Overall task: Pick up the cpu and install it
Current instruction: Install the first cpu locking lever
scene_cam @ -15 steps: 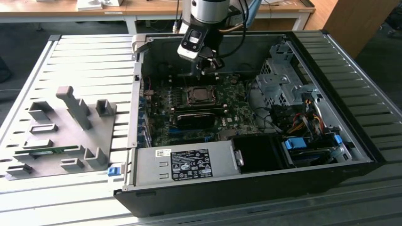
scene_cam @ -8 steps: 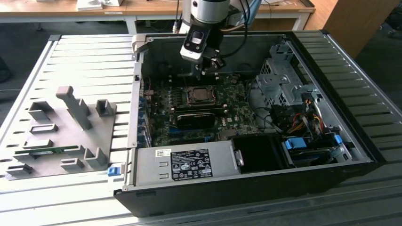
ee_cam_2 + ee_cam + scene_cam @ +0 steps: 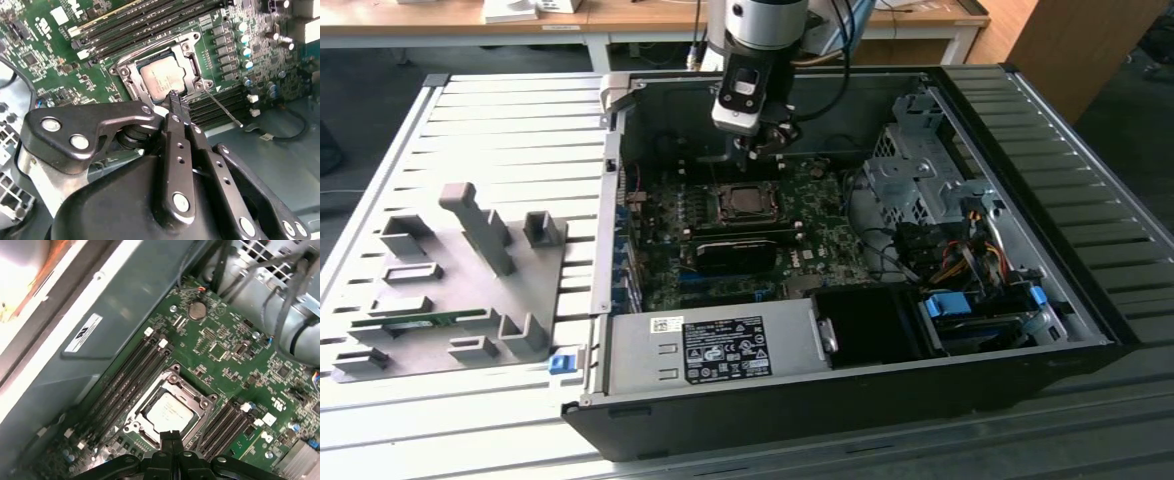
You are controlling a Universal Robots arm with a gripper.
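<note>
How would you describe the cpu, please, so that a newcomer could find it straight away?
Look inside the open black computer case at the green motherboard on its floor. Near the board's middle, between banks of long black memory slots, sits a metal socket frame. The small flat square chip with a silvery-grey metal top lies within it, the only shiny square there.

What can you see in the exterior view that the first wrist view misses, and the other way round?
The exterior view alone shows the whole open computer case, the grey fixture blocks at the exterior view's left on the slatted table, and the arm reaching down into the case. The first wrist view alone shows the round coin battery and a white label on the case wall. Both show the cpu sitting in its socket on the green motherboard, with the shut pincer above it.
</note>
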